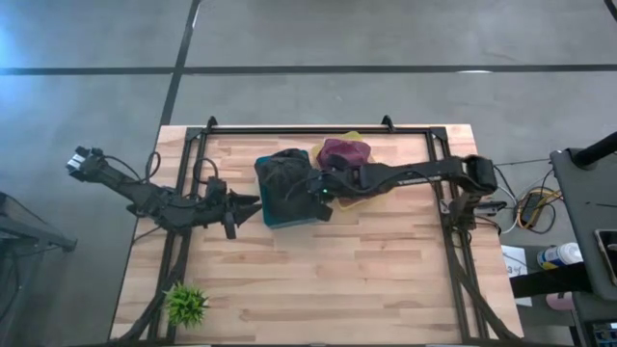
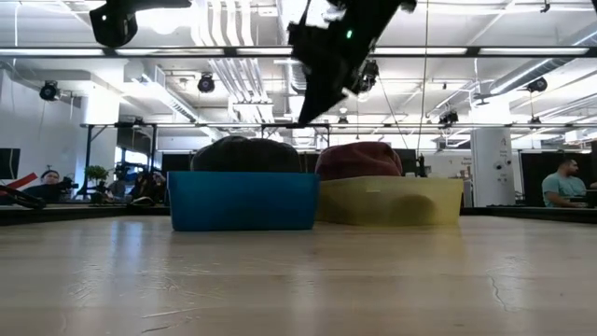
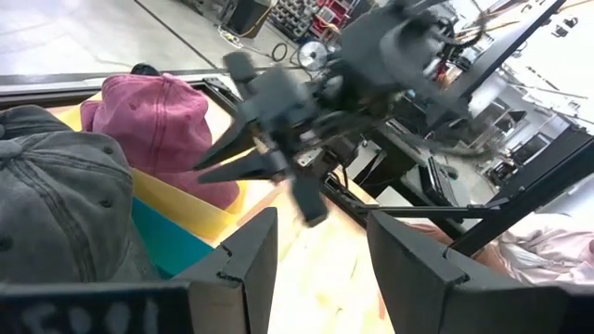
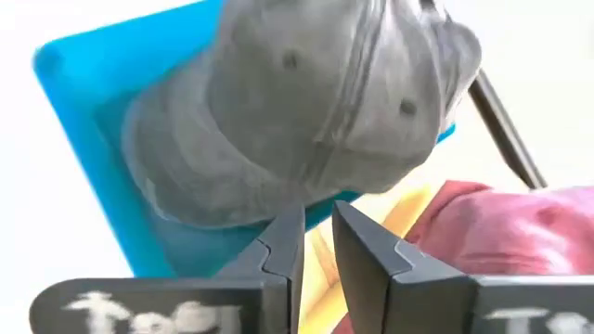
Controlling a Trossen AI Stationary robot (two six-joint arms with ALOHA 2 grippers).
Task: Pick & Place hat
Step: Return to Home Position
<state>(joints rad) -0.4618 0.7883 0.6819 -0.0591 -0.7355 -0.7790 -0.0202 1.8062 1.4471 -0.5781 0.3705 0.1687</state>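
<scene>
A dark grey cap lies crown up in a blue bin, bulging above its rim. A maroon cap sits in a yellow bin right beside it. My right gripper hovers above the blue bin's right side, fingers pointing down. It is open by a narrow gap and holds nothing. My left gripper is level near the blue bin's left wall. It is open and faces the bins.
A small green plant stands near the table's near-left corner. A black frame rail runs along the far edge behind the bins. The wood in front of the bins is bare. People sit in the room beyond.
</scene>
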